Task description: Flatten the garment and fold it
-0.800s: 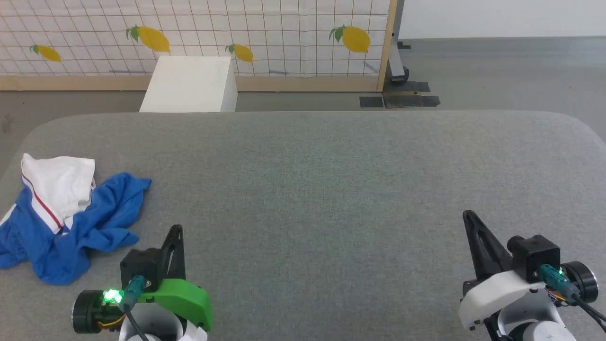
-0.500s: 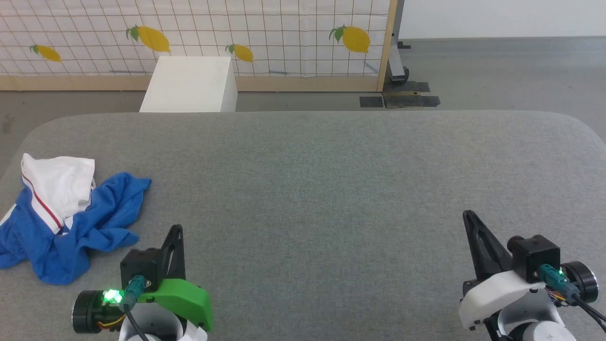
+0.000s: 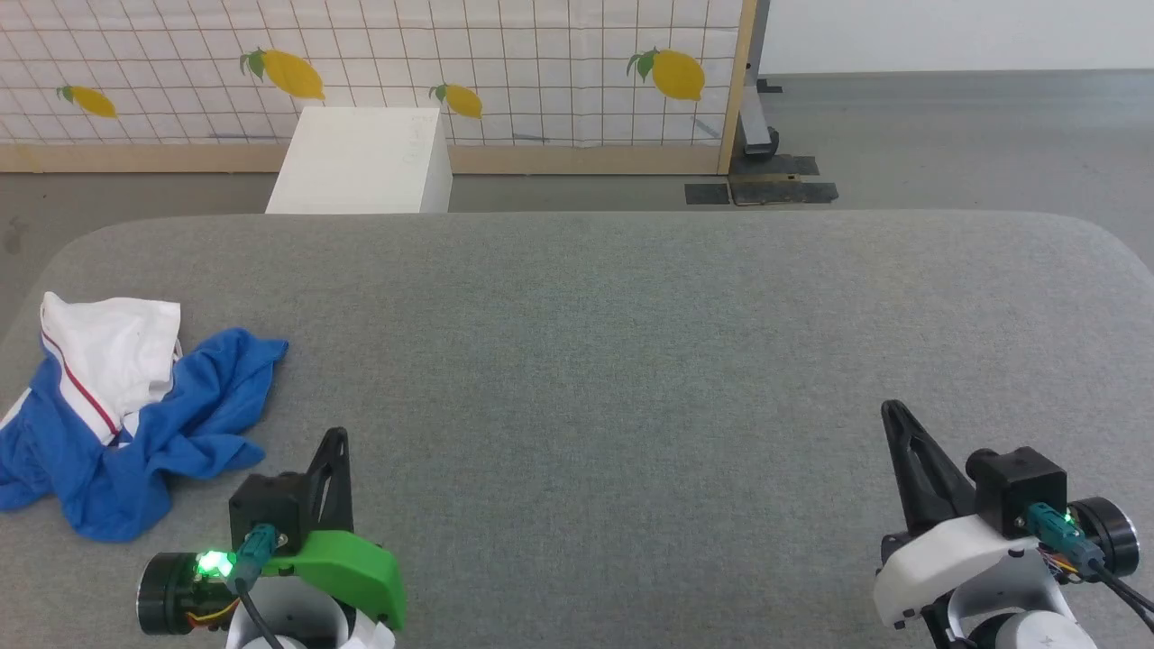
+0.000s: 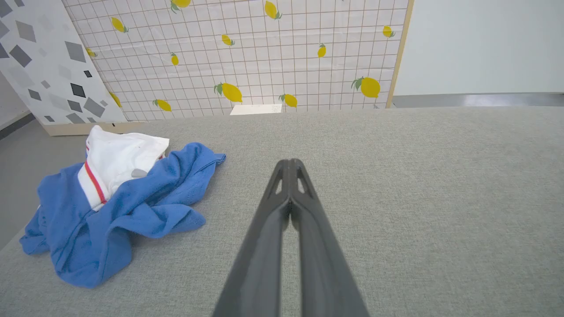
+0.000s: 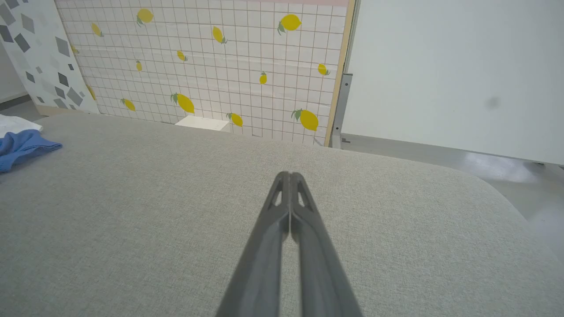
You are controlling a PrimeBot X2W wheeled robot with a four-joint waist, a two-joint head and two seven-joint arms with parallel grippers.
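Observation:
The garment [image 3: 126,424] lies crumpled in a heap at the left end of the grey table [image 3: 631,361], blue cloth bunched under a white part with a thin red stripe. In the left wrist view the garment [image 4: 114,202] sits to the left of my left gripper [image 4: 290,165], apart from it. My left gripper [image 3: 336,439] is shut and empty, just right of the heap near the front edge. My right gripper [image 3: 892,410] is shut and empty at the front right, far from the cloth. A blue corner of the garment [image 5: 20,147] shows at the right wrist view's left edge, with my right gripper [image 5: 290,176] over bare table.
A white box [image 3: 365,162] stands on the floor behind the table, before a lemon-patterned tiled panel [image 3: 505,63]. Grey floor lies beyond the table's rounded far corners.

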